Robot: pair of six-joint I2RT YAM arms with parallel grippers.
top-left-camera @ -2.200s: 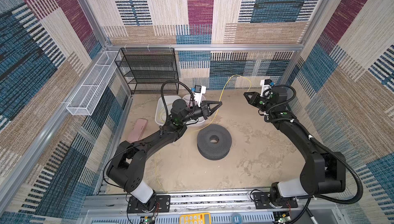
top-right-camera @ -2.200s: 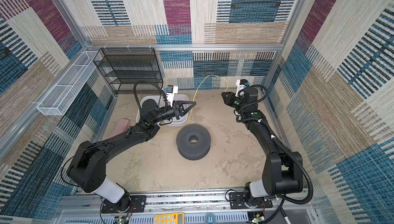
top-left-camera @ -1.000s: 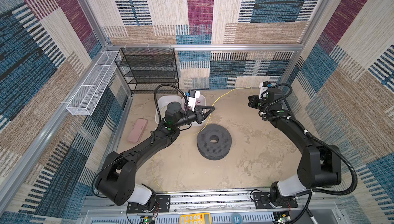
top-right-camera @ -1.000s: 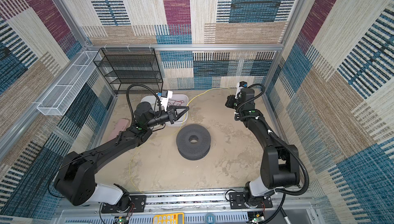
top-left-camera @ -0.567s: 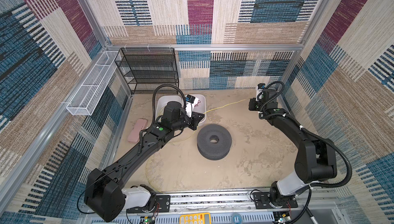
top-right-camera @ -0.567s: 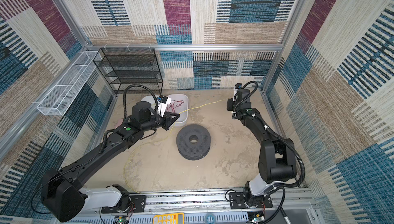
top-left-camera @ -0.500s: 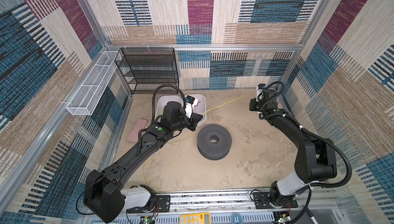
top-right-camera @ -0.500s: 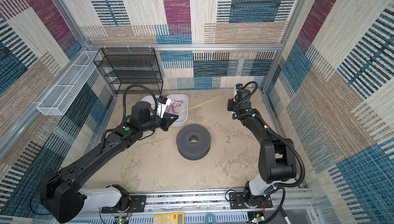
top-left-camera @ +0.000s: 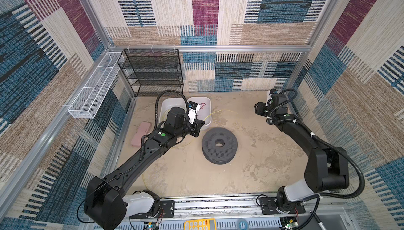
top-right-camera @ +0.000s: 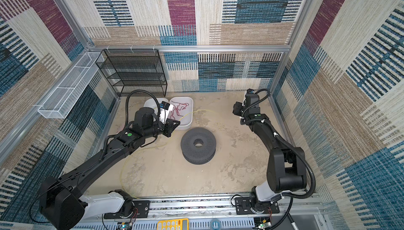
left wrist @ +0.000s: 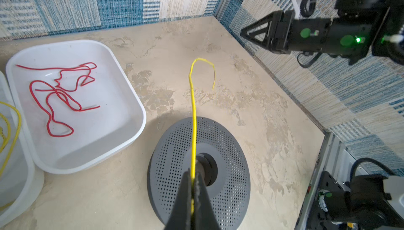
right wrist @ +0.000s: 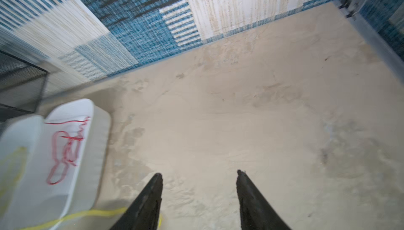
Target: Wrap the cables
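Currently, the left gripper (left wrist: pixel 192 174) has its fingers clamped together on the yellow cable (left wrist: pixel 193 108), just left of the grey spool (top-left-camera: pixel 219 144). The cable's free end extends toward the far right. The right gripper (right wrist: pixel 199 175), at far right, has its fingers apart.

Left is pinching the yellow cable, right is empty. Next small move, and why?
Probably move the open right gripper in to the yellow cable's loose stretch, to grasp it while the left holds. The left gripper is shut on the cable close beside the spool; the free end curls loose beyond it, and the right gripper stands open, holding nothing.
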